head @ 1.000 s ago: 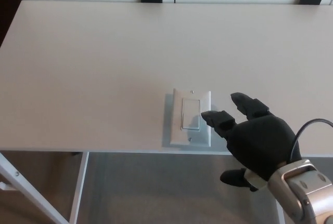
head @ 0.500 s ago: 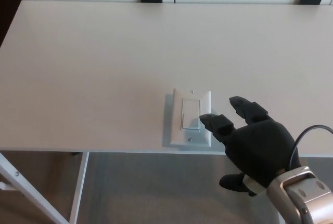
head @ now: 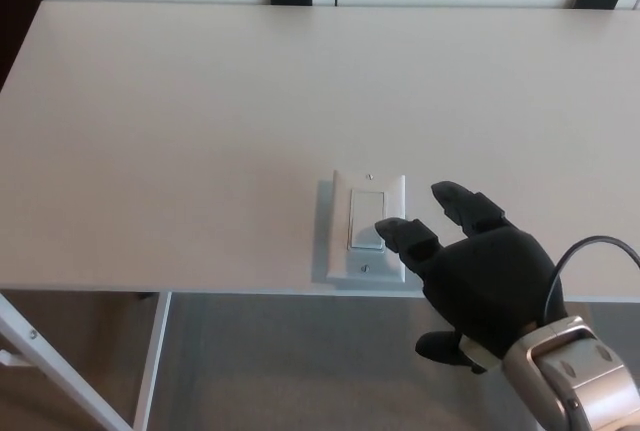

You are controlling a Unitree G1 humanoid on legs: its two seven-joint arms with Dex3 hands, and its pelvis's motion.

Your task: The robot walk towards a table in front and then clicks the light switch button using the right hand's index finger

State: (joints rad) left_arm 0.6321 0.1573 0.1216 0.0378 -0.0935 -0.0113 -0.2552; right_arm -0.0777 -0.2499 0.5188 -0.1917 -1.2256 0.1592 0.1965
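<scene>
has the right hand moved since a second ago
Yes. The right hand has crept left toward the light switch, which has stayed put; its fingertip now overlaps the rocker's right edge.

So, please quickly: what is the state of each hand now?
Left hand: not in view.
Right hand: open, holding nothing, one black finger reaching over the white rectangular light switch on the pale table.

A white rectangular plastic light switch plate (head: 367, 226) with a tall rocker button (head: 366, 219) lies flat near the front edge of the pale table (head: 180, 131).
</scene>
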